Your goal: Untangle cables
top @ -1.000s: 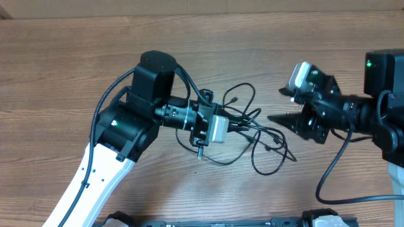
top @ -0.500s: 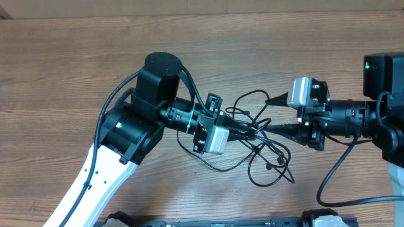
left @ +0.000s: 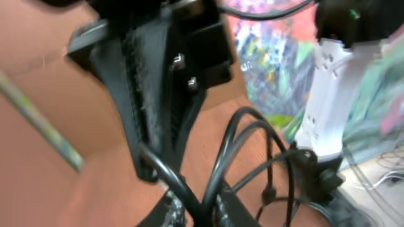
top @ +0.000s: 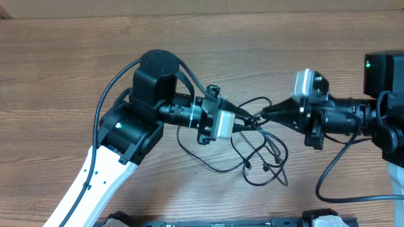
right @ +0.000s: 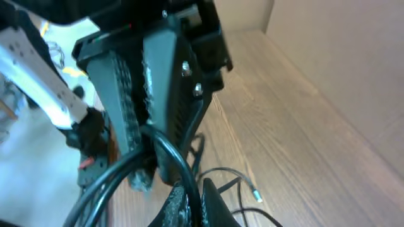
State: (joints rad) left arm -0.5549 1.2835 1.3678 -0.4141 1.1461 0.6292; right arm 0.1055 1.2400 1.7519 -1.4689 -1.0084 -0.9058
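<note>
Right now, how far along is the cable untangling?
Done: nothing looks freed; the cables are one bunch, loops overlapping and hanging in the air. In hand: right gripper pinches cords at the bunch, left gripper is opening to let go, tips close together. Remaining: pull the cords apart and lay each out separately.

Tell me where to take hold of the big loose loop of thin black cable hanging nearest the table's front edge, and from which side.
Probably best to take the thin black cable loop at its lowest arc, coming straight down from above. There it seems to hang single in the air above the brown wooden table, clear of the small plug ends and the crossings higher up.
</note>
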